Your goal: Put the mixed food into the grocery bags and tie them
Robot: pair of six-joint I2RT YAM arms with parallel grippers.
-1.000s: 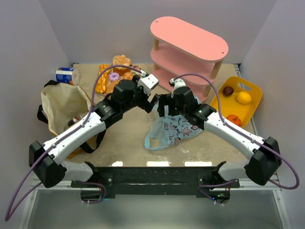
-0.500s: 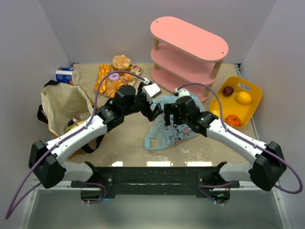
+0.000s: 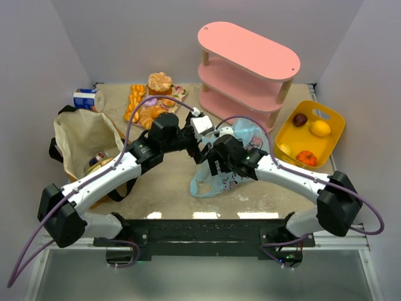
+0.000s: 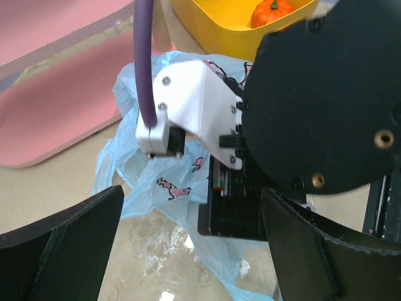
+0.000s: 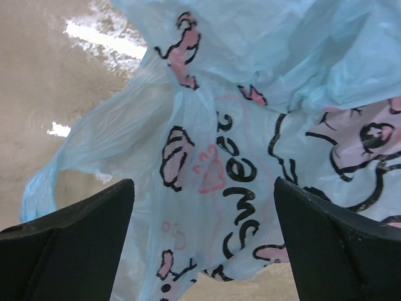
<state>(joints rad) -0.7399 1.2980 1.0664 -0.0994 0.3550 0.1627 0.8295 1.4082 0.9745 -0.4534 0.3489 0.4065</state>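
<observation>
bag (image 3: pixel 216 182) in front of shelf (image 3: pixel 250 50): thin translucent plastic, crinkled, faint sheen | shelf: smooth matt | tote (image 3: pixel 81 141) left of shelf: matt woven cloth | basket (image 3: pixel 338 119) right of shelf: glossy smooth plastic | table (image 3: pixel 163 182): smooth, somewhat glossy

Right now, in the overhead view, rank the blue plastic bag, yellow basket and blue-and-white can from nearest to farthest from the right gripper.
1. Blue plastic bag, directly under the right gripper.
2. Yellow basket, at the table's right side.
3. Blue-and-white can, back-left corner.
</observation>
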